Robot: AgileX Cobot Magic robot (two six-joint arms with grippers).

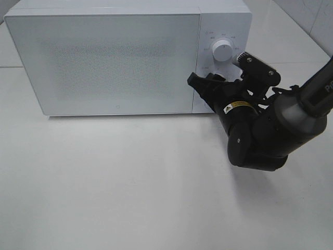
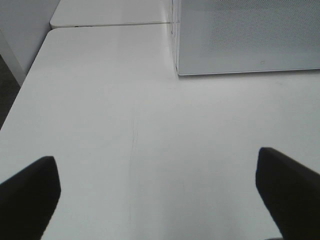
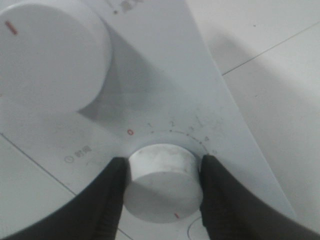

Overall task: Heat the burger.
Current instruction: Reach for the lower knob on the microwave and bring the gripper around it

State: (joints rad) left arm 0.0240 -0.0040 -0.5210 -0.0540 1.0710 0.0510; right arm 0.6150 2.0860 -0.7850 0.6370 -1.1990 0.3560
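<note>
The burger is out of view in every frame. The white microwave [image 1: 104, 57] stands at the back of the table with its door closed. My right gripper [image 1: 200, 86] reaches up to its control panel. In the right wrist view my right gripper [image 3: 162, 170] is shut on the lower white dial [image 3: 162, 187], with one black finger [image 3: 112, 195] pressed on each side. The dial's red mark points away from the 0 on its scale. My left gripper [image 2: 157, 170] hangs open over bare table, left of the microwave [image 2: 245, 35], with nothing between its fingers [image 2: 30, 190].
A second, larger white dial [image 1: 222, 51] sits above the gripped one on the panel [image 3: 150, 65]. The right arm's black body [image 1: 260, 140] hangs over the table in front of the microwave's right end. The table's left edge [image 2: 12, 105] shows in the left wrist view.
</note>
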